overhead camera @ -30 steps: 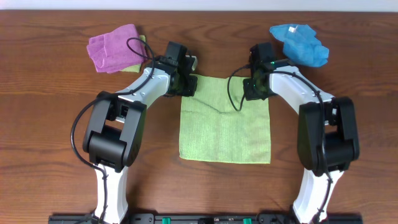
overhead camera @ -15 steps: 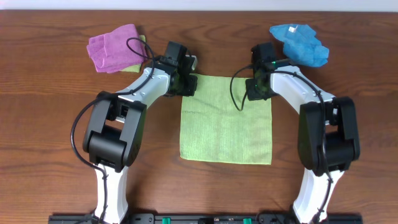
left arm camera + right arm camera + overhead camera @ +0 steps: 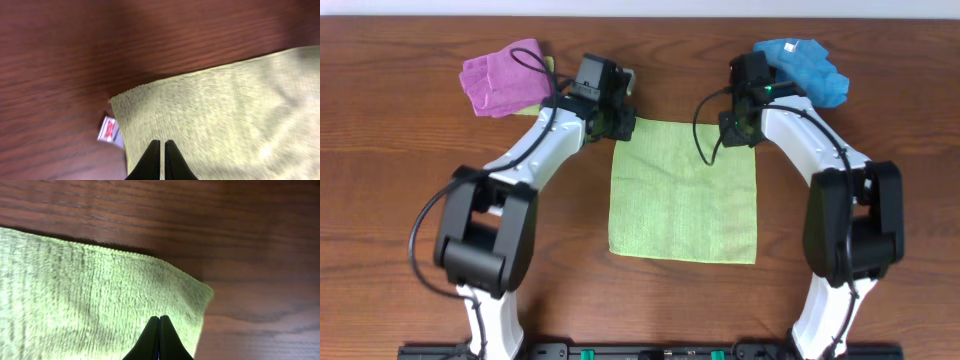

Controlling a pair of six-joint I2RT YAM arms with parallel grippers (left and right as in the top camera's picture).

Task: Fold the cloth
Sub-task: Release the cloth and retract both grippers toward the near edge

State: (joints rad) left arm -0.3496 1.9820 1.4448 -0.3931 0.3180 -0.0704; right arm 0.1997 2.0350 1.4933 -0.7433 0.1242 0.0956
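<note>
On wood-grain table [image 3: 400,200] lies square terry cloth [image 3: 683,195]

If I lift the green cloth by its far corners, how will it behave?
The green cloth will probably hang limp: it lies flat and thin on the table. Its terry nap, clear in the wrist views, should grip well rather than slip. It looks light, so it may drag easily.

Overhead, plus 2 wrist close-ups of cloth [image 3: 683,190]
</note>
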